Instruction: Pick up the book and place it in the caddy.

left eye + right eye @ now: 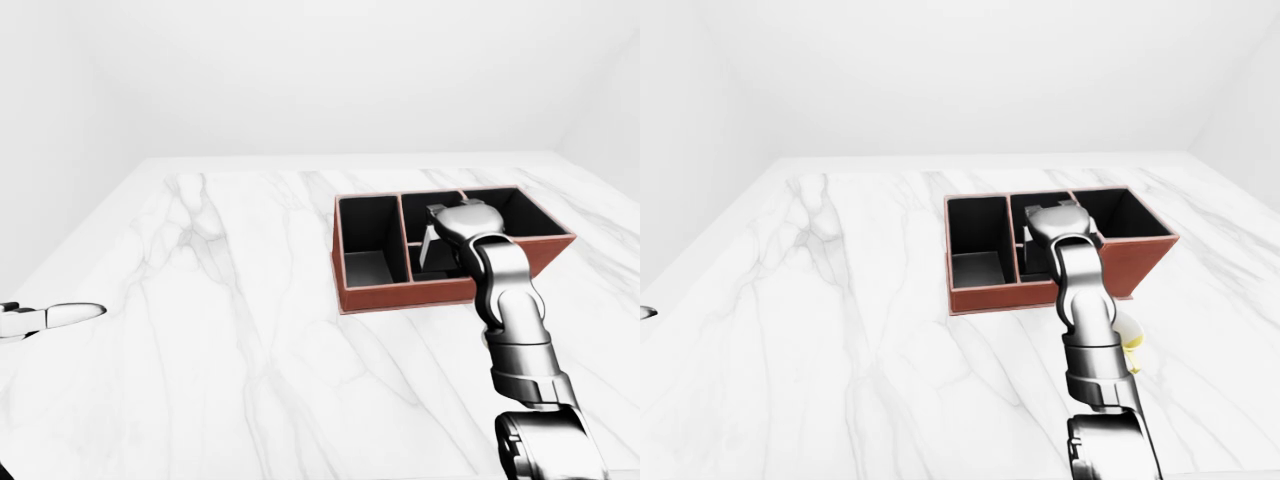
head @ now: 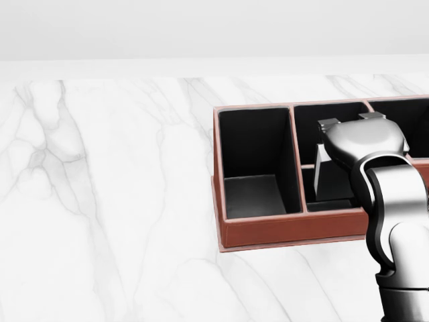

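Observation:
The red-brown caddy (image 2: pixel 295 231) with black compartments sits on the marble table at the right of the head view. My right hand (image 2: pixel 350 122) reaches over its middle compartment from the lower right, fingers closed on the book (image 2: pixel 320 173). The book is a thin grey slab, standing nearly upright and reaching down inside that compartment, its upper part hidden by the hand. The caddy's left compartment (image 2: pixel 256 194) holds nothing. My left hand (image 1: pixel 58 315) shows at the left edge of the left-eye view, and just a fingertip of it at the left edge of the right-eye view, low over the table, fingers stretched out and holding nothing.
The white marble table (image 1: pixel 230 330) spreads wide to the left of the caddy. A small yellowish thing (image 1: pixel 1131 341) lies on the table behind my right forearm in the right-eye view. Plain white walls rise beyond the table's top edge.

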`<state>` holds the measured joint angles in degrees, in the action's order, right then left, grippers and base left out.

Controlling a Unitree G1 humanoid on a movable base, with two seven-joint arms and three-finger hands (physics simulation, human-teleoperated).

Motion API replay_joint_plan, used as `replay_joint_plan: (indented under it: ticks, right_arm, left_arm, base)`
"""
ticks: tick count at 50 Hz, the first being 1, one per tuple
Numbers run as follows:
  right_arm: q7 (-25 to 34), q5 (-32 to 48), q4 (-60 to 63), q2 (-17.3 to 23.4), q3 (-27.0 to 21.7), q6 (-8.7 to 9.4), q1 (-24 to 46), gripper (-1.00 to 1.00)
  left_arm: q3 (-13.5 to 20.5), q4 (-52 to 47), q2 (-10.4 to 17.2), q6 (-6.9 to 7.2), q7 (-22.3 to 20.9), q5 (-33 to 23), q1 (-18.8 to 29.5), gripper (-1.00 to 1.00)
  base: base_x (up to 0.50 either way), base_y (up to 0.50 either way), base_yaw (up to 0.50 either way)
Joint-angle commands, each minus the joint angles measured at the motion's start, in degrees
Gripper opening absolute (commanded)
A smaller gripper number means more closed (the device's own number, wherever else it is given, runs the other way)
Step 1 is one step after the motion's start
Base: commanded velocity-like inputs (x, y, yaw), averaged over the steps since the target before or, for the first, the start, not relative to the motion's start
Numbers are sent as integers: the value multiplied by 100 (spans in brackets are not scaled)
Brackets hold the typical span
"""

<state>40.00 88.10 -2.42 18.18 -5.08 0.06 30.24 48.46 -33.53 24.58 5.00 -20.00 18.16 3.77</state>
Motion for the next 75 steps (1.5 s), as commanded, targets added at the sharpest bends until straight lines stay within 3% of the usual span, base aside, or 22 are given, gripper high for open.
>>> replay_joint_plan:
  ticks: [1,3,23,25,56,65,75]
  right_arm:
    - [0,-52,-410,-42,60,177,264,-100]
    - [0,-186,-350,-109,75,263,272,-100]
    - [-191,-221,-885,-44,171,401,517,-100]
    - [-306,-136,-930,19,194,347,539,-100]
    - [-718,-131,-1231,-39,228,435,504,-100]
    - [-1273,-147,-1782,11,235,476,620,-100]
    - [-1481,-273,-1916,-7,289,494,623,-100]
  left_arm:
    - [-17,11,-6,0,2,-16,0,100]
    - [-25,11,-5,0,3,-19,5,100]
    - [18,9,7,0,10,23,0,100]
    - [24,3,14,0,12,31,3,100]
    - [42,-17,28,0,18,47,12,100]
    - [47,-25,34,0,27,57,14,100]
    - [45,-13,28,0,28,52,11,100]
  base:
    - [0,0,0]
    - [0,0,0]
    - [0,0,0]
    - [0,0,0]
    - [0,0,0]
    - [0,0,0]
    - [0,0,0]
